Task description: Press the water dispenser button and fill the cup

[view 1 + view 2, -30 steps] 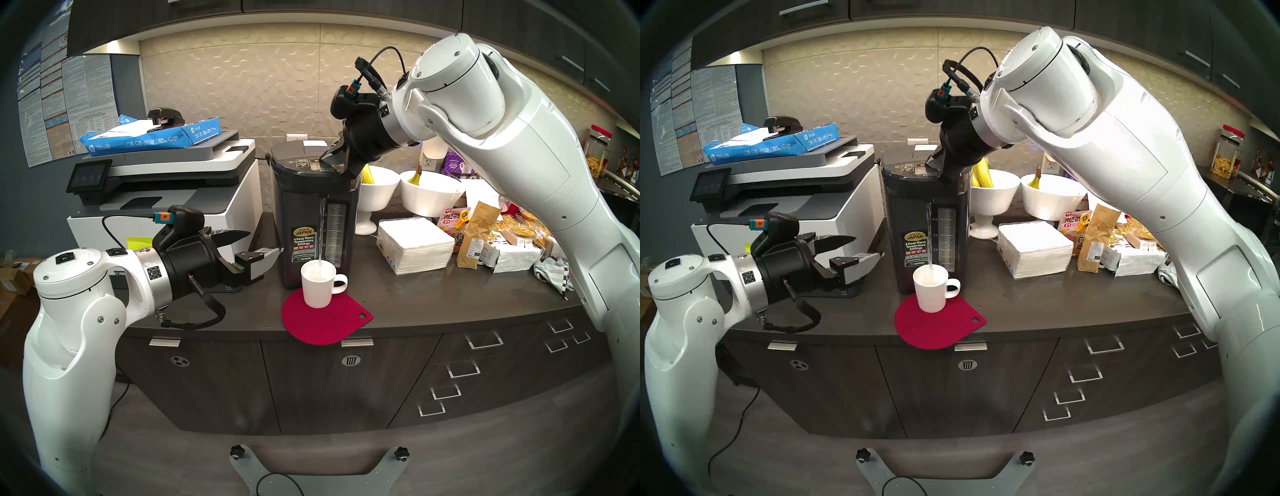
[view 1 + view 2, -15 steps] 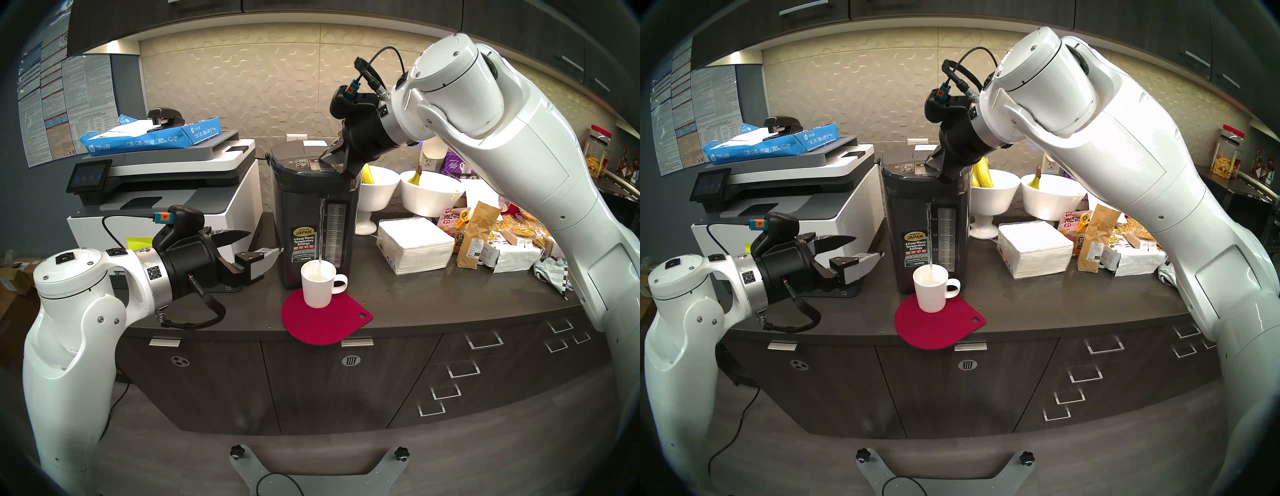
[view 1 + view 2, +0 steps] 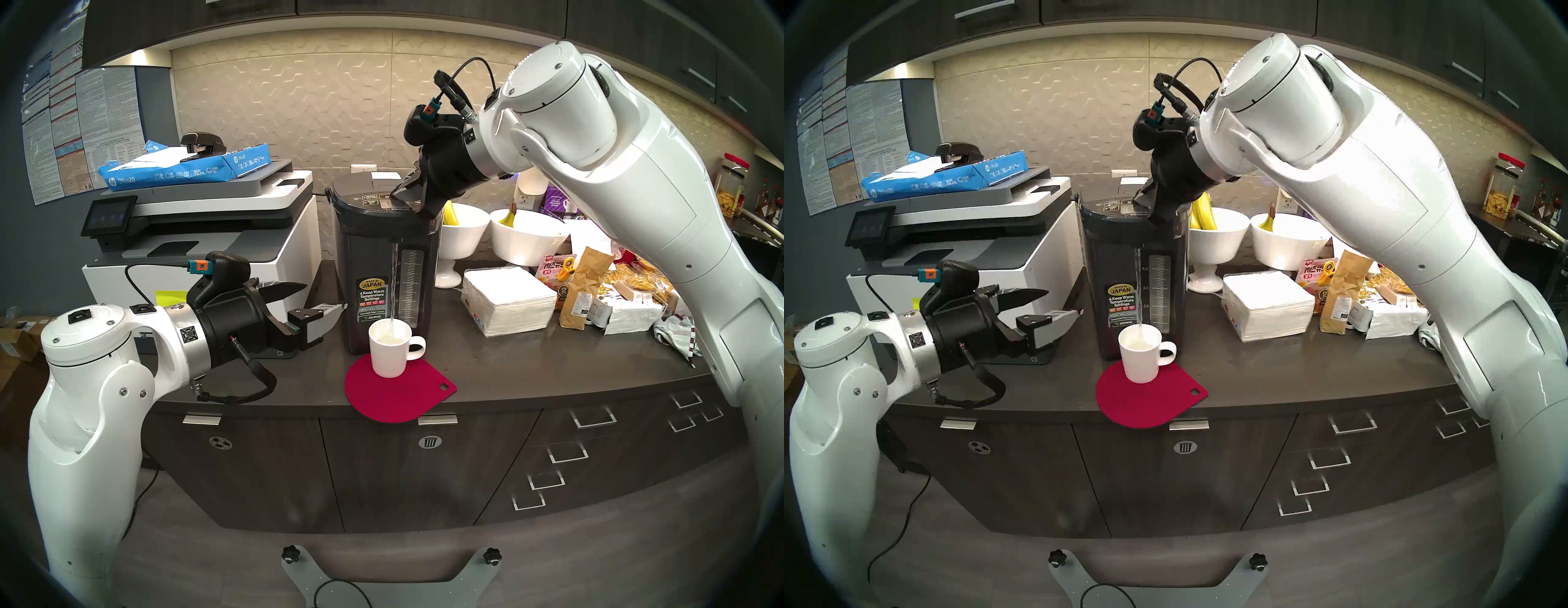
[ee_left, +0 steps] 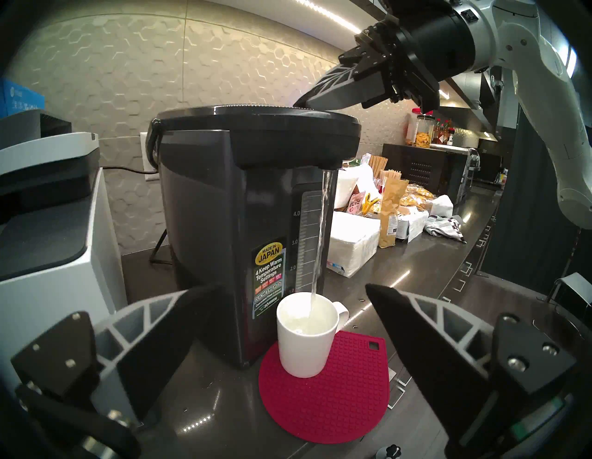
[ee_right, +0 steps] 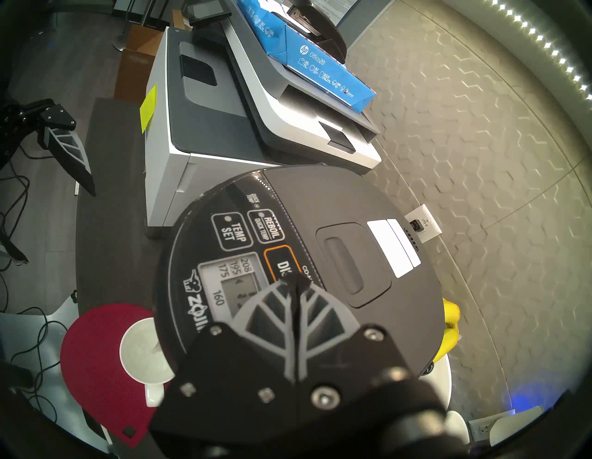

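The dark grey water dispenser [image 3: 377, 263] [image 4: 217, 208] stands on the counter next to the printer. My right gripper [image 3: 395, 196] [image 5: 293, 282] is shut, and its joined tips rest on the orange-outlined DISPENSE button [image 5: 281, 262] on the lid. A stream of water [image 4: 322, 240] falls from the spout into the white cup [image 3: 388, 352] [image 4: 304, 346], which stands upright on a red mat [image 3: 399, 395] and is partly filled. My left gripper [image 3: 324, 296] hangs open and empty just left of the dispenser, level with its lower half and apart from the cup.
A white-and-grey printer [image 3: 203, 237] with a blue paper ream [image 3: 186, 167] is on the left. Right of the dispenser are white bowls [image 3: 464, 231] of bananas, a napkin stack [image 3: 509, 301] and snack bags [image 3: 583, 293]. The mat overhangs the counter's front edge.
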### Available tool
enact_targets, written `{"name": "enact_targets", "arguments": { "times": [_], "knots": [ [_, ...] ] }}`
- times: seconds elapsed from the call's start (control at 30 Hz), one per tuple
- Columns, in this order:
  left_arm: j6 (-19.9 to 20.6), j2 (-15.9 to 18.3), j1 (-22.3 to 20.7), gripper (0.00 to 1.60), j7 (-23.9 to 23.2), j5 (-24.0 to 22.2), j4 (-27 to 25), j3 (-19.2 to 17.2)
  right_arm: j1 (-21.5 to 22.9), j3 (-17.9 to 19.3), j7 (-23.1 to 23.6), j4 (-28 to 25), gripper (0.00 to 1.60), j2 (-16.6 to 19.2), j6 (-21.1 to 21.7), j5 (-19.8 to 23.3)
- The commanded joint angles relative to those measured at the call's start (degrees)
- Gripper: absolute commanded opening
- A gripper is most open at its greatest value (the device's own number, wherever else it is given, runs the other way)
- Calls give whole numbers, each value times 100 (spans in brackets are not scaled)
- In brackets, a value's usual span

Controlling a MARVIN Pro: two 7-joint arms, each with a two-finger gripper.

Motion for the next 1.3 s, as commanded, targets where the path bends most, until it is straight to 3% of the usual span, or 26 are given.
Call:
{"name": "enact_targets", "arguments": {
  "times": [0.0, 1.27],
  "knots": [
    [-7, -11, -4, 160, 4, -2, -81, -7, -180, -157, -10, 103, 0, 33, 32, -27],
    [-8, -10, -4, 160, 3, -3, -80, -7, -228, -148, -23, 195, 0, 91, -103, -116]
  ]
}}
